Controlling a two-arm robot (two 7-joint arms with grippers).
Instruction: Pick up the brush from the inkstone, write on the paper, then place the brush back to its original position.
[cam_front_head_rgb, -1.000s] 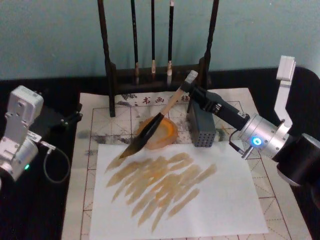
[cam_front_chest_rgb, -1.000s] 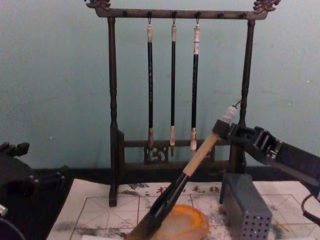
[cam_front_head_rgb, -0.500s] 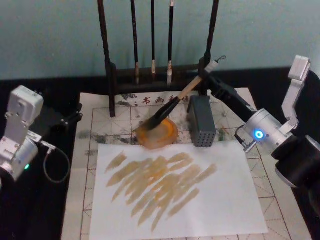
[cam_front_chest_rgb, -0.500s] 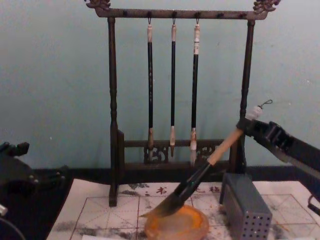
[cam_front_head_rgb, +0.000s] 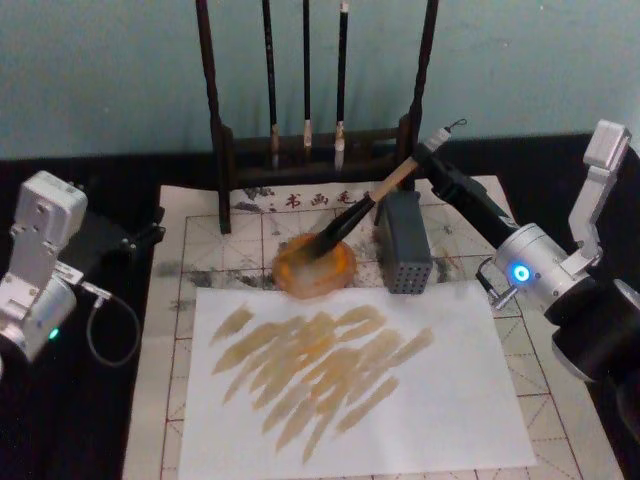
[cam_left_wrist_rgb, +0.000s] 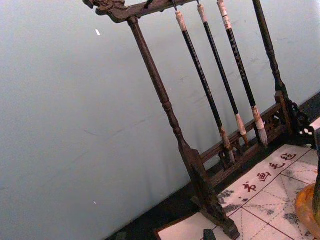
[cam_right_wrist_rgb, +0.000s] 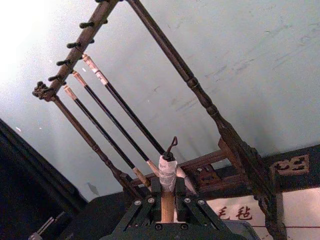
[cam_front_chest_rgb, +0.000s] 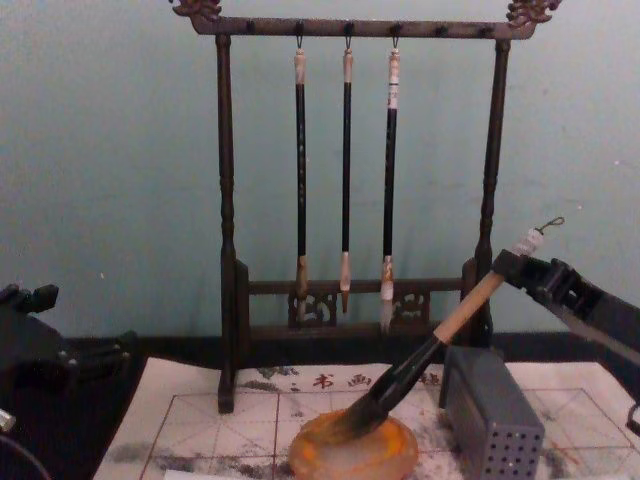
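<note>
At the left edge, the left gripper (cam_front_head_rgb: 140, 236) sits parked; it is open. At centre, the brush (cam_front_head_rgb: 352, 213) leans with its tip in the inkstone (cam_front_head_rgb: 300, 290), and the right gripper (cam_front_head_rgb: 422, 160) is clamped on its top end.

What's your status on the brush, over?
Right claw shut on brush, tip on inkstone. Left claw parked left. Grey block close beside brush.
</note>
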